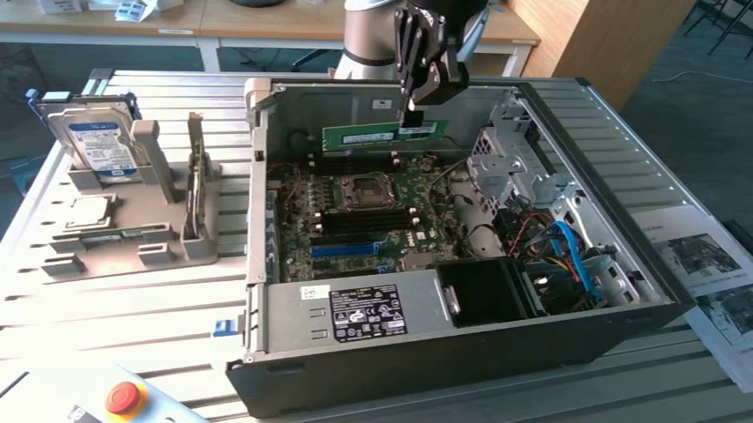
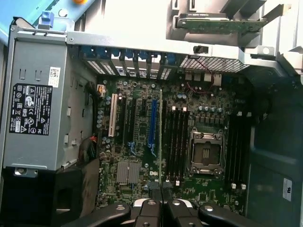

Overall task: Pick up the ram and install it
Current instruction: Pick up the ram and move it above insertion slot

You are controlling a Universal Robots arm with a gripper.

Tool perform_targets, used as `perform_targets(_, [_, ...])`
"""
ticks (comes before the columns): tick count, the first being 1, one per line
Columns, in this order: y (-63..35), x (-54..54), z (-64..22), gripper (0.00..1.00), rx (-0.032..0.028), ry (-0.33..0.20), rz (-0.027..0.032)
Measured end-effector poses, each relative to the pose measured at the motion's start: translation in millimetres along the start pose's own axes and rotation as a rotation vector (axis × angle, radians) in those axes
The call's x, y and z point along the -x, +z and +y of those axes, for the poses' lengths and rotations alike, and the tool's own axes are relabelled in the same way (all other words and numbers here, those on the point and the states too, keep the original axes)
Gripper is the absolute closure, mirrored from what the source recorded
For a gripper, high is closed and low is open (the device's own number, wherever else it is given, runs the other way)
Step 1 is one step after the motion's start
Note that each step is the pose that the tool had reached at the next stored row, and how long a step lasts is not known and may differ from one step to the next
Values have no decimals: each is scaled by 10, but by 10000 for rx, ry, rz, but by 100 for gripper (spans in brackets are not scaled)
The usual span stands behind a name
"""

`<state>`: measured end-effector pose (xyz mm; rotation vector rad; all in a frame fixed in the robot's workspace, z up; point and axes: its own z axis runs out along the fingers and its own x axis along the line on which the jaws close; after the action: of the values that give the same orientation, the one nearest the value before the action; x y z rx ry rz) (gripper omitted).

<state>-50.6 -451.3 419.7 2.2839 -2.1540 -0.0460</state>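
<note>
Gripper (image 1: 413,122) is clamping the ram (image 1: 367,136) between nearly closed fingers, pinching the stick near one end of its upper edge. The ram is hanging level and on edge over the open case (image 1: 471,361), above the board (image 1: 406,198) and clear of it. In the wrist view the gripper (image 2: 162,204) is looking straight down the ram (image 2: 161,137), which is appearing as a thin pale line lying between the blue slot (image 2: 152,123) and the black slots (image 2: 177,142) beside the socket (image 2: 207,152).

Step in hand, by judgement: pickup is done and carriage to a slot is under way; the stick is not yet seated. Seating is calling for the lower edge to run parallel to one black slot and sit squarely over it, with a straight, even press.

The ram is showing as a flat, rigid green strip with a white label. The slots are reading as long, narrow plastic channels; the socket as a square metal frame. The case is looking like dark sheet metal. A second ram (image 1: 196,176) is standing in a grey holder (image 1: 153,256) well apart, at the exterior view's left.
</note>
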Motion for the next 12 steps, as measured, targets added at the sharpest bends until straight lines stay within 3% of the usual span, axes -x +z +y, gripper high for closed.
perform_targets(6, [1,6,1,89,-1,1,0])
perform_targets(12, [18,184,-10,89,0,20,7])
